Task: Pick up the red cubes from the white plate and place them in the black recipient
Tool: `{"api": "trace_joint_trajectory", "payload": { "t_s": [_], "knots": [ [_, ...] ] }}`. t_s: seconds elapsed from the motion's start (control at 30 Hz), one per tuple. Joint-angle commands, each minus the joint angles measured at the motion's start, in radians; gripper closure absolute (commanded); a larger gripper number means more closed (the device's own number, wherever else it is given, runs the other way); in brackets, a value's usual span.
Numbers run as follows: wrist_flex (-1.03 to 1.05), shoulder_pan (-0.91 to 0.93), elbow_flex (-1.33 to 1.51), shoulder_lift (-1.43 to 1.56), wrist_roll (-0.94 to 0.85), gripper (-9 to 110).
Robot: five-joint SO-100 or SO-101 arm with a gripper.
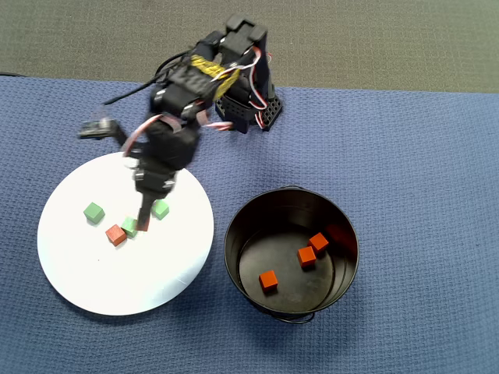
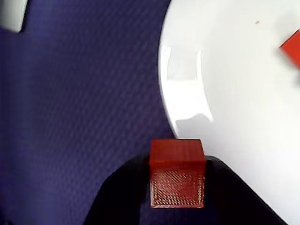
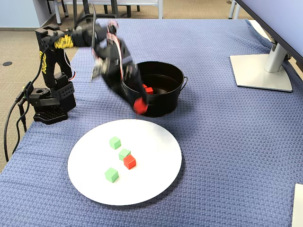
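We saw the gripper (image 2: pixel 177 187) with jaws closed on a red cube (image 2: pixel 177 178), raised above the white plate (image 3: pixel 156 179) near its edge facing the black recipient (image 3: pixel 163 108). One more red cube (image 3: pixel 129 162) lay near the plate's middle, beside three green cubes (image 3: pixel 111 175). Three red cubes (image 1: pixel 307 256) sat inside the black recipient on the blue cloth (image 3: pixel 227 142).

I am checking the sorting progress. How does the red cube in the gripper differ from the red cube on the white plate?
The held red cube is clamped in the gripper, lifted above the plate; the other red cube rests on the white plate. The held one touches only the fingers; the resting one touches a green cube. Both look alike in colour and size.
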Motion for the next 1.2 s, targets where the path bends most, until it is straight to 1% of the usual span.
{"api": "trace_joint_trajectory", "payload": {
  "t_s": [0.0, 0.2, 0.33, 0.43, 0.5, 0.57, 0.67, 0.77, 0.9, 1.0, 1.07, 1.17],
  "knots": [
    [-0.028, -0.192, 0.054, 0.141, 0.026, 102],
    [-0.017, -0.431, 0.143, 0.147, 0.098, 102],
    [0.014, -0.535, 0.183, 0.14, 0.13, 101],
    [0.014, -0.546, 0.199, 0.146, 0.149, 79],
    [0.015, -0.5, 0.164, 0.15, 0.172, 76],
    [0.038, -0.431, 0.112, 0.15, 0.166, 75],
    [0.063, -0.298, 0.057, 0.155, 0.147, 76],
    [0.057, -0.14, 0.061, 0.155, 0.115, 77],
    [-0.008, 0.101, 0.072, 0.098, 0.12, 79],
    [-0.092, 0.235, 0.072, 0.012, 0.164, 79],
    [-0.127, 0.291, 0.069, -0.04, 0.132, 79],
    [-0.117, 0.333, 0.025, -0.126, 0.011, 80]
  ]
}}
